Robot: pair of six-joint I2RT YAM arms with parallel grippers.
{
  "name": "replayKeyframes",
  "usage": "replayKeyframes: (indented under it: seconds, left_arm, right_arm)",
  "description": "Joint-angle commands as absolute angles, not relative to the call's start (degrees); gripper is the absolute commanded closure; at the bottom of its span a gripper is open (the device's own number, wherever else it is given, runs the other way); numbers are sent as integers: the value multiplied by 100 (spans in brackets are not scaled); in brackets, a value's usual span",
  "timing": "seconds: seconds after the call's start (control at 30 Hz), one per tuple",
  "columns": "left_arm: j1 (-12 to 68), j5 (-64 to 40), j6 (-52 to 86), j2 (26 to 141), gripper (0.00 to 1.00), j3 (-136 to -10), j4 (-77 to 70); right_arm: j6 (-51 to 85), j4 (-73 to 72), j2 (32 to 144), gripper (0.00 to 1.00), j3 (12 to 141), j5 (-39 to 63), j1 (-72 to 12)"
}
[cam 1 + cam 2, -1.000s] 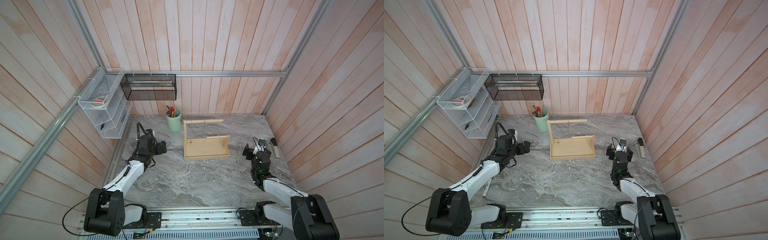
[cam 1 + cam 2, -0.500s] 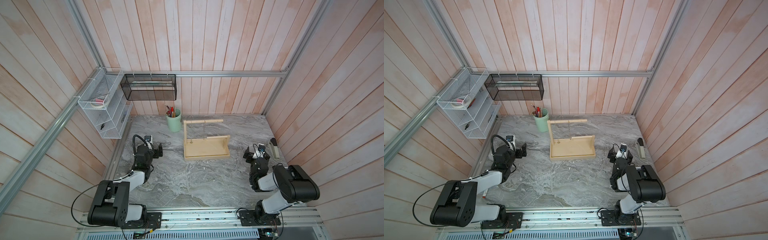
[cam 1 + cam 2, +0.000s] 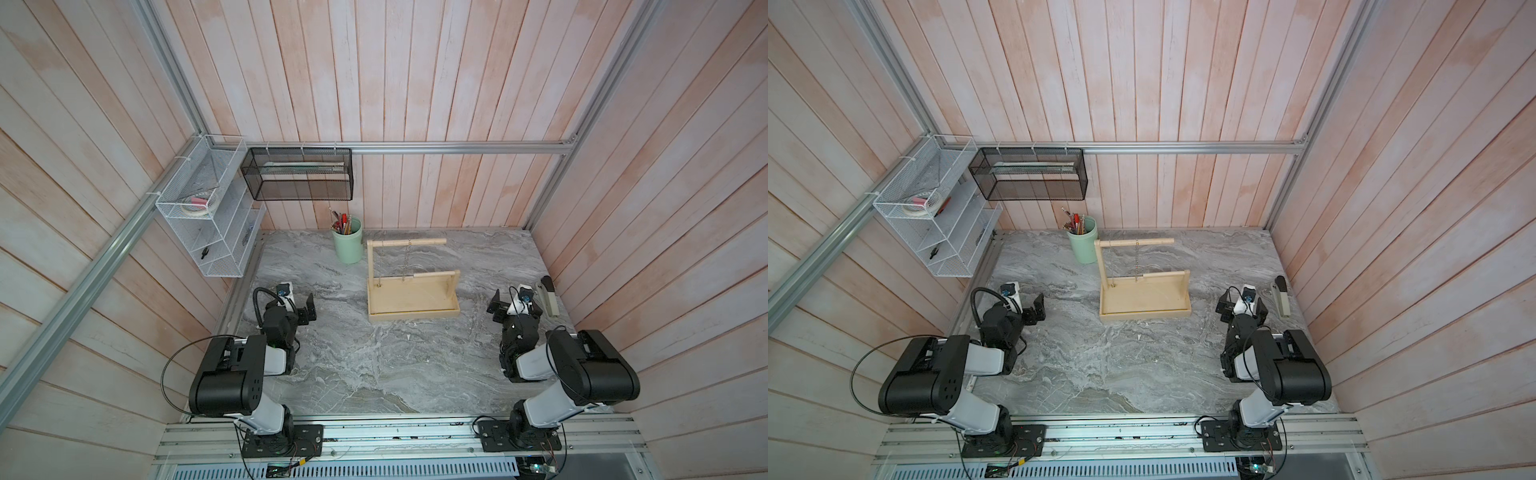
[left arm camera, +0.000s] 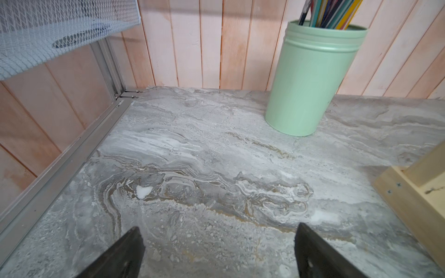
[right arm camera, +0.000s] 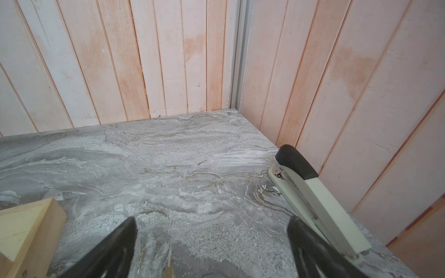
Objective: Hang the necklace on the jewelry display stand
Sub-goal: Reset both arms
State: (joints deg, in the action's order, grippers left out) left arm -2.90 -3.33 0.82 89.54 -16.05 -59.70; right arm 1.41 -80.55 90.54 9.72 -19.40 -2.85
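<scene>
Arms drawn back to base; necklace on stand.
We log left gripper (image 4: 219,226) and right gripper (image 5: 212,217) spread wide, empty; beyond, between them, the necklace (image 3: 408,259) hangs vertically from the upper dowel of the jewelry display stand (image 3: 413,316), neither arm clearly nearer.

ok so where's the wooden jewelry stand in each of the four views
A top view: the jewelry display stand stands mid-picture, toward the back of the marble table, beside the pen cup.
A top view: same spot, again beside the cup.
Left wrist: only a base corner, cut off by the frame edge.
Right wrist: only a base corner, likewise cut off.
Shared landmark: that marble table under it, in all four.
</scene>
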Motion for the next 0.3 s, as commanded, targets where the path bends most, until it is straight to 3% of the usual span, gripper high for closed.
replayKeyframes:
  seconds: [0.0, 0.27]
  left_arm:
    - [-295, -501, 108, 8951, 0, -1589, -6677]
    - [-230, -387, 52, 8932, 0, -1573, -6678]
  right_arm:
    - [132, -8248, 9048, 2, 1010, -1901, -299]
    - [152, -8164, 9039, 2, 1045, -1802, -259]
